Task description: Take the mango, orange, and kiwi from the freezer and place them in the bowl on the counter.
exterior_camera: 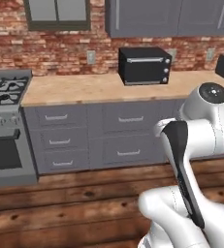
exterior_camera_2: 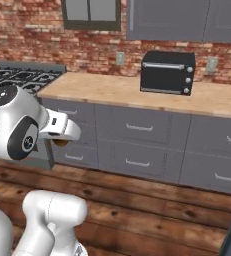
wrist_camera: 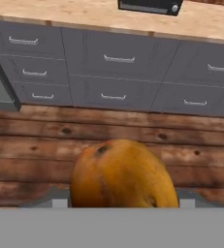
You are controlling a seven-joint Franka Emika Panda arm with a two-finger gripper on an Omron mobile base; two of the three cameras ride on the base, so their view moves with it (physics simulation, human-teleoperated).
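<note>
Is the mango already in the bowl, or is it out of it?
Out of it. In the hand view the mango sits right at the gripper, above the wooden floor, facing grey cabinet drawers.

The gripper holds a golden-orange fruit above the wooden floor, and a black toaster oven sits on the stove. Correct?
Not quite. The toaster oven sits on the counter, to the right of the stove, as the left base view shows. The gripper does hold the fruit above the wooden floor.

The arm is glossy white with rounded, bulbous links. A long black strip runs down one link, dark grey round caps close the joints, and a white wrist block sticks out sideways.
</note>
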